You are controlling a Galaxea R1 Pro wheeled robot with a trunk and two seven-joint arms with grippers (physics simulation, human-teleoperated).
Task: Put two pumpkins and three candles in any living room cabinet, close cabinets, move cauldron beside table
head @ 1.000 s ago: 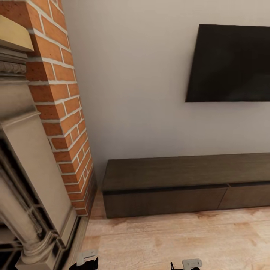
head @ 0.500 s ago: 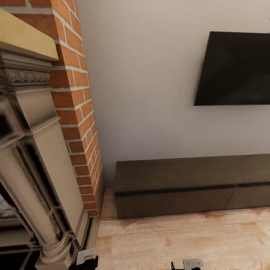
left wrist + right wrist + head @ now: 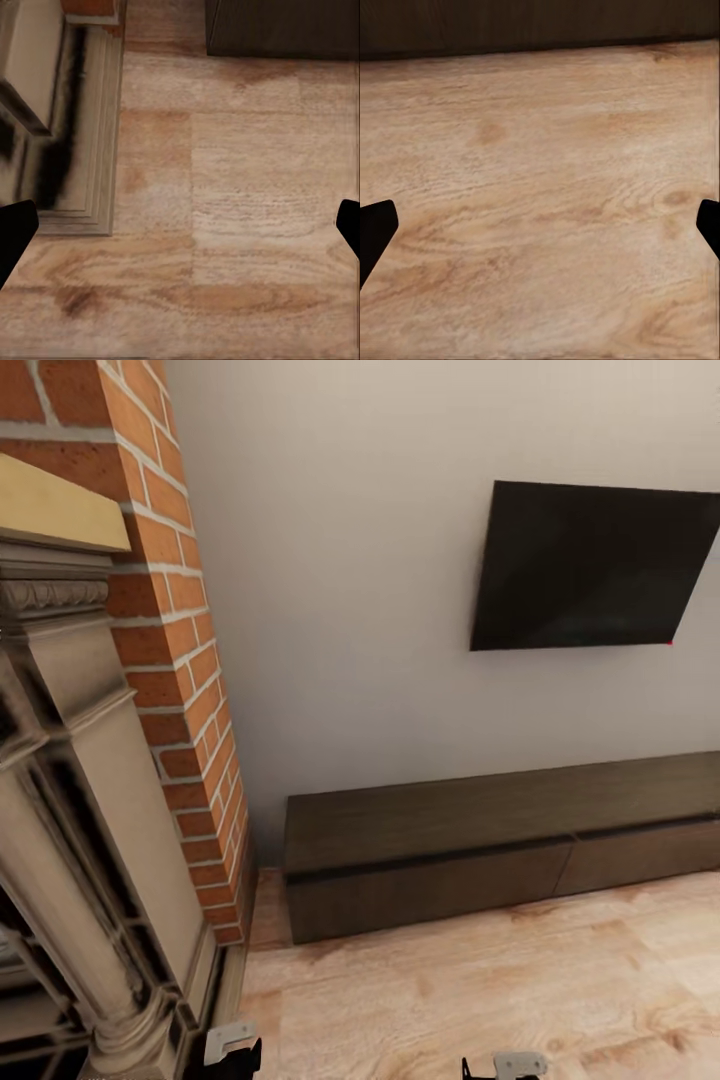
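The long, low dark-brown cabinet [image 3: 480,845] stands against the white wall, right of the brick fireplace, with both visible drawer fronts shut. Its near corner [image 3: 281,26] and its lower front [image 3: 532,22] edge into the two wrist views. My left gripper [image 3: 180,232] hangs open over bare plank floor beside the fireplace base. My right gripper [image 3: 540,229] is open too, above bare floor in front of the cabinet. In the head view their housings peek in at the bottom edge, left gripper [image 3: 232,1050] and right gripper [image 3: 505,1066]. Pumpkins, candles, cauldron and table are out of view.
A brick fireplace [image 3: 170,660] with a grey stone surround [image 3: 90,840] rises close at the left; its base moulding [image 3: 82,127] lies near my left gripper. A black TV [image 3: 590,565] hangs on the wall above the cabinet. Light wood floor [image 3: 480,1000] stretches ahead.
The whole picture has swung right, then back left with a slight tilt, so the camera moved. Fireplace, TV and cabinet keep their places; both grippers stay open.
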